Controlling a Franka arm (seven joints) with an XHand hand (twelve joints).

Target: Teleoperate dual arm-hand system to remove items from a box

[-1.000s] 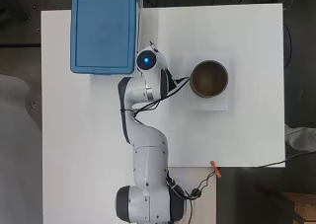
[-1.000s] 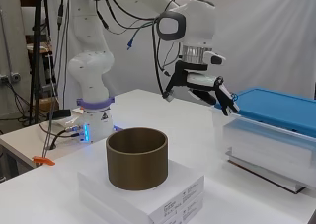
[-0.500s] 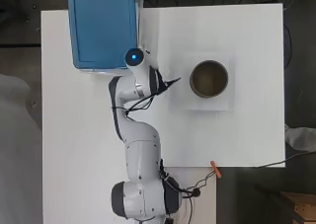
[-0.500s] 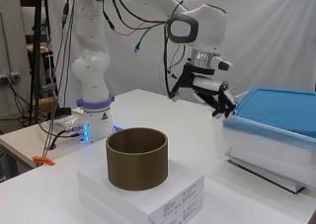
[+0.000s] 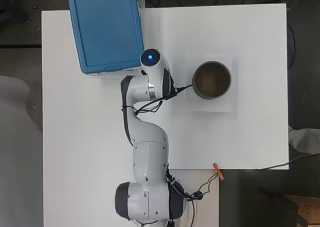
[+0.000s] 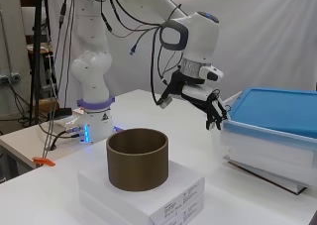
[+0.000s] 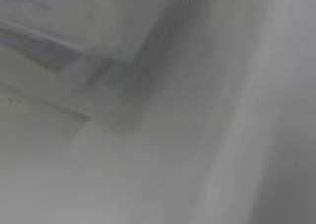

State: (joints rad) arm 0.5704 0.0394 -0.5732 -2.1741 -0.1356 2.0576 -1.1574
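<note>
A clear plastic box (image 6: 262,150) with a blue lid (image 5: 105,29) shut on it stands at the table's far left corner in the overhead view. Its contents do not show. In the side view my hand (image 6: 208,98) hangs just before the box's near edge, with its fingers (image 6: 217,120) relaxed, pointing down at the lid's rim and holding nothing. The arm's wrist hides the hand in the overhead view. The wrist view shows a blurred stretch of the box wall (image 7: 74,51) and white table (image 7: 207,160).
A brown open cylinder (image 5: 212,80) stands on a flat white carton (image 5: 226,105) right of the arm. Cables trail from the wrist. A small orange clip (image 5: 217,170) lies at the table's near edge.
The arm has come down a little beside the blue-lidded box, keeping the hand at the box's near edge. The box has turned a little; the cylinder has not moved.
</note>
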